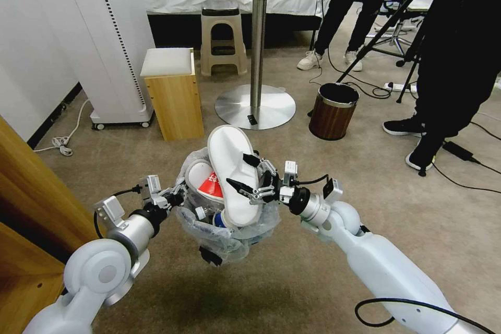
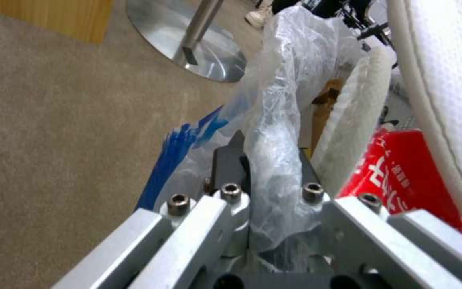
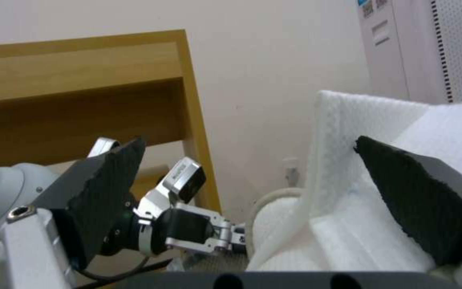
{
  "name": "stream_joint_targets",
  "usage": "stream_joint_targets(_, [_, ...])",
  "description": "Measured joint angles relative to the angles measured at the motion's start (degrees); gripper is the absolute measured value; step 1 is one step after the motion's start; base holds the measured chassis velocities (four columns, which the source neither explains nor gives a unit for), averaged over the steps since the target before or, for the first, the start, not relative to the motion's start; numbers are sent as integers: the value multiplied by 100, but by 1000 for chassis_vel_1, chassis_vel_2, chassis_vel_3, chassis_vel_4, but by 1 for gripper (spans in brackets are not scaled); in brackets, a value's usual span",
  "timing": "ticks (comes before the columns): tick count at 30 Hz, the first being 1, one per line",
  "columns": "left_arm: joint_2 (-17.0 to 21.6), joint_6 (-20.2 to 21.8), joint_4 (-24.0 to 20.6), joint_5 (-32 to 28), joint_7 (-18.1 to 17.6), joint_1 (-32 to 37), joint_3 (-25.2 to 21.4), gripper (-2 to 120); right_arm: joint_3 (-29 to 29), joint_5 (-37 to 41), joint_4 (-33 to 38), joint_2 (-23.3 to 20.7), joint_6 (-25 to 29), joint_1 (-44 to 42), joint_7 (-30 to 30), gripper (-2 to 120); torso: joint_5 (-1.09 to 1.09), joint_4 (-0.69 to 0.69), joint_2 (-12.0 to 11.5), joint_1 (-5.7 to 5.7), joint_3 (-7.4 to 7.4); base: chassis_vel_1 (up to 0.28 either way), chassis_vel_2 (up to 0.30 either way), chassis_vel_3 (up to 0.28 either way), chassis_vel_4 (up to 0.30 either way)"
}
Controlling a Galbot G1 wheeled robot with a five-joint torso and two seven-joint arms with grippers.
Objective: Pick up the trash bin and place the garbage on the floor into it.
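Note:
My left gripper (image 1: 180, 195) holds the trash bin (image 1: 224, 240) above the beige floor (image 1: 323, 282). In the left wrist view this gripper (image 2: 271, 148) is shut on the rim with the crinkly bag (image 2: 279, 104) pinched between its fingers. A white slipper (image 1: 227, 151) stands upright in the bin, over a red wrapper (image 1: 213, 183) and a blue-white cup (image 1: 219, 220). My right gripper (image 1: 241, 173) is open around the slipper's lower half. In the right wrist view one pad (image 3: 418, 200) rests against the slipper (image 3: 349, 132) and the other pad (image 3: 108, 188) stands well apart.
A brown wood-grain bin (image 1: 333, 110) stands ahead to the right, next to the round table's metal base (image 1: 255, 107). A wooden box stool (image 1: 172, 94) is ahead on the left. Wooden furniture (image 1: 31, 209) is close on my left. People's feet, cables and a tripod crowd the right.

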Motion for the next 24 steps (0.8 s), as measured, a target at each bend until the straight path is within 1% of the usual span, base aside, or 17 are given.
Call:
stream_joint_targets(7, [9,0,4,0,1,1,-22,3,-15,18,41,-47,-6,42,50,100,0,0,0,0,0,0,0,0,0])
stream_joint_targets(10, [11,-5,23,-4,19,-6,-37,3,49,-125,228,-207,-218,-51,570,100,0,0,0,0,0,0,0,0,0])
stream_joint_targets(11, [11,-5,23,-4,19,-6,-37,3,49,-125,228,-207,-218,-51,570,100,0,0,0,0,0,0,0,0,0])
stream_joint_targets(13, [18,-13,39,-4,23,-3,-49,3,186,-142,452,-361,-489,-118,768,100,0,-1,0,0,0,0,0,0,0])
stream_joint_targets(16, [24,-15,41,-4,24,0,-55,3,254,-154,525,-411,-602,-139,795,100,0,0,0,0,0,0,0,0,0])
stream_joint_targets(18, [29,-16,37,-4,24,1,-58,3,373,-259,605,-487,-777,-175,840,100,0,0,0,0,-1,0,0,0,0])
stream_joint_targets(24, [30,-17,12,-5,25,3,-52,3,629,-358,717,-603,-860,-276,846,100,0,0,0,0,-1,0,0,0,0])
